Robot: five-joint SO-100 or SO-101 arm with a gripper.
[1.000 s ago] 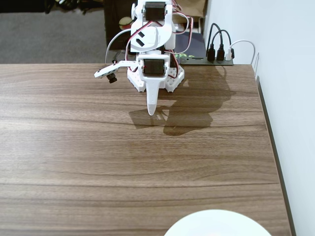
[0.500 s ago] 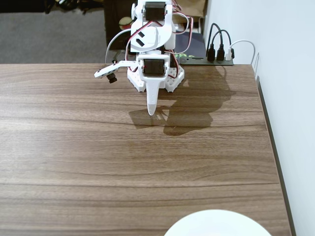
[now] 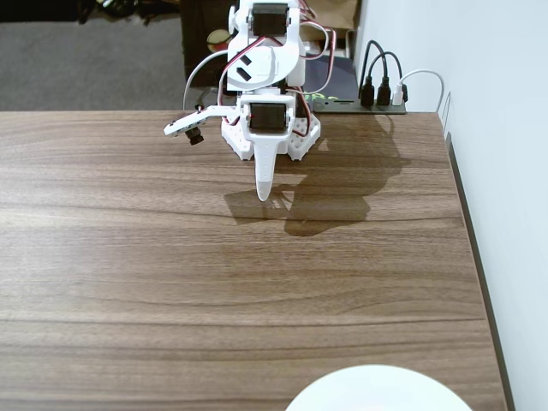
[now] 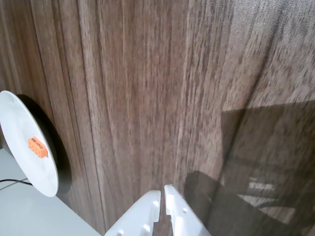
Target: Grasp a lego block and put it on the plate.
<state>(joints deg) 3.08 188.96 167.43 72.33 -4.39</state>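
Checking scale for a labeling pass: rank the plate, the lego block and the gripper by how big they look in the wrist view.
1. The plate, though cut off at the left edge.
2. The gripper, only partly in frame and nearest the camera, so its rank is unsure.
3. The lego block, lying on the plate, clearly smallest.

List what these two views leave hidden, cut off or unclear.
- Plate: the fixed view's bottom edge cuts it, so the lego block lying on it shows only in the wrist view.
- Block studs: too small to count in the wrist view.
- Gripper: the wrist view's bottom edge cuts the fingers; only their tips show, nearly together.
- Arm base: hidden behind the folded arm in the fixed view.
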